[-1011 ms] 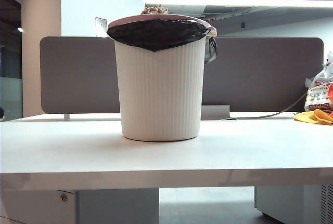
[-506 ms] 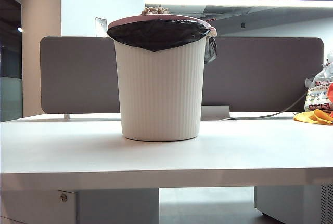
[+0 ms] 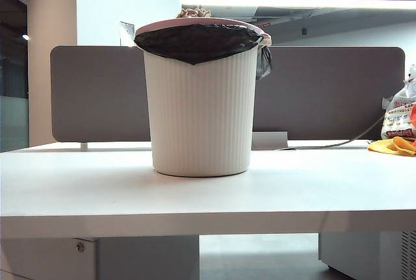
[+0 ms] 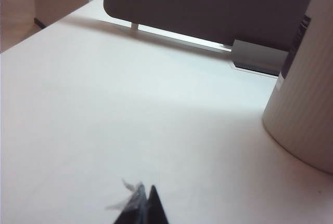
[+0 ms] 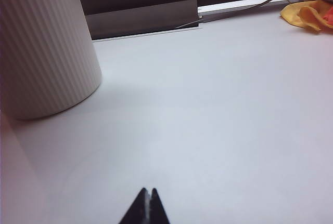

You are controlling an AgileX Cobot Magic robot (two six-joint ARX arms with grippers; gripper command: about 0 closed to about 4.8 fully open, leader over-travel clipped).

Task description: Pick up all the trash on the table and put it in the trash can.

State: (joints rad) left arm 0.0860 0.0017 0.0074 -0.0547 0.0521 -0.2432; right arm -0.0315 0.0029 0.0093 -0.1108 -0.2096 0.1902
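Evidently done: trash [image 3: 194,13] heaped in trash can [image 3: 200,111], table [image 3: 195,195] bare, left gripper [image 4: 144,206] and right gripper [image 5: 149,203] shut, empty, low over it.

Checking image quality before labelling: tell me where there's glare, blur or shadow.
Exterior view: ceiling light strip blown out, trash can sharp. Left wrist view: soft, hazy, left gripper blurred, shut. Right wrist view: right gripper shut, faint shadow beside the trash can on the table.
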